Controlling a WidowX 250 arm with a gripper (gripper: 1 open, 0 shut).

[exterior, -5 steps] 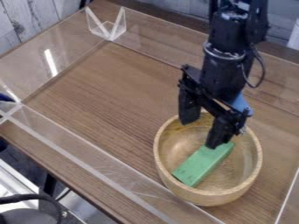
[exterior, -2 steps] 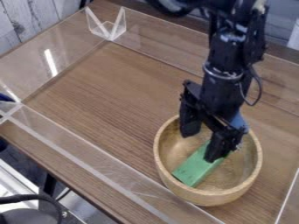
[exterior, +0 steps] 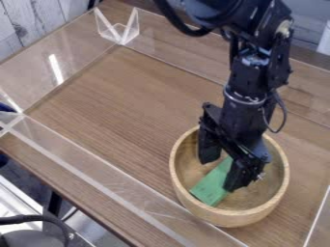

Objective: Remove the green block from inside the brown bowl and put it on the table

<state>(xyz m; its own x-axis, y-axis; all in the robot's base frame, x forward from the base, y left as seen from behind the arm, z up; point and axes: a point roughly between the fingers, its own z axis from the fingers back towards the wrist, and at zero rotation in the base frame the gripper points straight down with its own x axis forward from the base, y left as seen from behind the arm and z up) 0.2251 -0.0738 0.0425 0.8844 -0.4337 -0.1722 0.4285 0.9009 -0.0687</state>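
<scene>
Camera: gripper (exterior: 229, 159) straddles green block (exterior: 213, 184), jaws wide.

green block (exterior: 214, 184) half hidden behind tool (exterior: 229, 167)

block (exterior: 214, 183): bright green
bowl (exterior: 277, 193): light brown, wood grain
worktop (exterior: 116, 101): brown wood grain
pincer (exterior: 229, 167): black

Wood-grain table (exterior: 123, 92), brown bowl (exterior: 194, 201) resting on it
</scene>
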